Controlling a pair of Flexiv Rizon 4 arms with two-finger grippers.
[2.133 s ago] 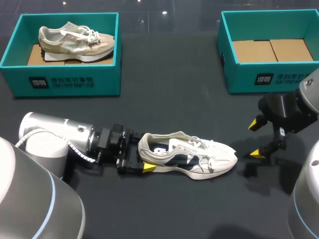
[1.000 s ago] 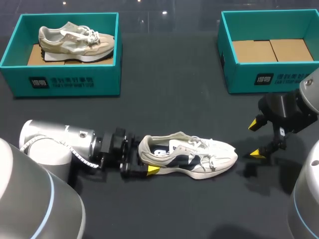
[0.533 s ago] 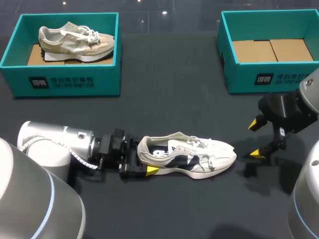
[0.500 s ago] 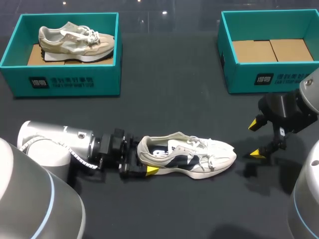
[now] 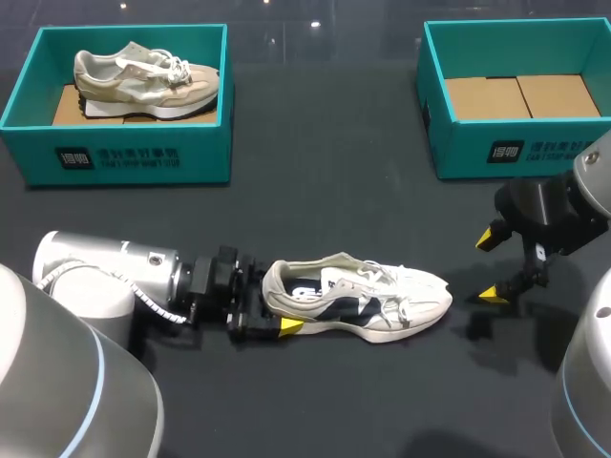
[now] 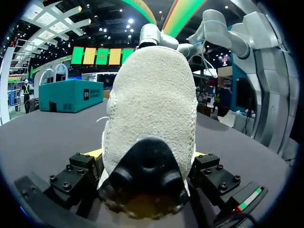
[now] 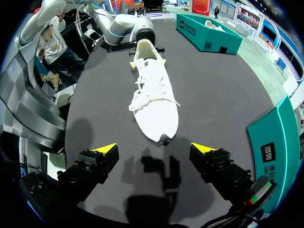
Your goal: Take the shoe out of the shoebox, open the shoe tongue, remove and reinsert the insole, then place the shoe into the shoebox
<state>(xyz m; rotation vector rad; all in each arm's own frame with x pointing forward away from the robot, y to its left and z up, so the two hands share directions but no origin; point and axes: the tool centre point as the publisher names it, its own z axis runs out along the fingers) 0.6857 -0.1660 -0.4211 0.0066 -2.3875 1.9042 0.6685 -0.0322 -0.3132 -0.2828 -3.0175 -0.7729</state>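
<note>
- The left gripper point(image 5: 279, 307) lies low on the black table point(image 5: 325, 191), at the 9 o'clock end of the white-and-navy sneaker point(image 5: 358, 303). Its fingers are closed onto the heel, one on each side. In the head view one yellow tip shows against the near edge of the sole, and the other is hidden behind the shoe.
- In the left wrist view the heel of the sneaker point(image 6: 149, 104) fills the gap of the left gripper point(image 6: 147, 156), and both black finger blocks press on it.
- The sneaker stands upright on its sole on the table, outside both boxes. Its toe points to 3 o'clock and its laces are loose.
- The right gripper point(image 5: 492, 266) is just past the toe at 3 o'clock. Its fingers are spread wide, hold nothing and stay apart from the shoe.
- In the right wrist view the sneaker's point(image 7: 152, 95) toe lies ahead of the right gripper point(image 7: 154, 149), short of its yellow tips.
- At 1 o'clock from the sneaker, farther back, stands a teal shoebox point(image 5: 516, 145) with only its cardboard floor showing inside.
- At 10 o'clock, equally far back, a second teal shoebox point(image 5: 124, 157) holds a beige sneaker point(image 5: 143, 76), toe to 3 o'clock.
</note>
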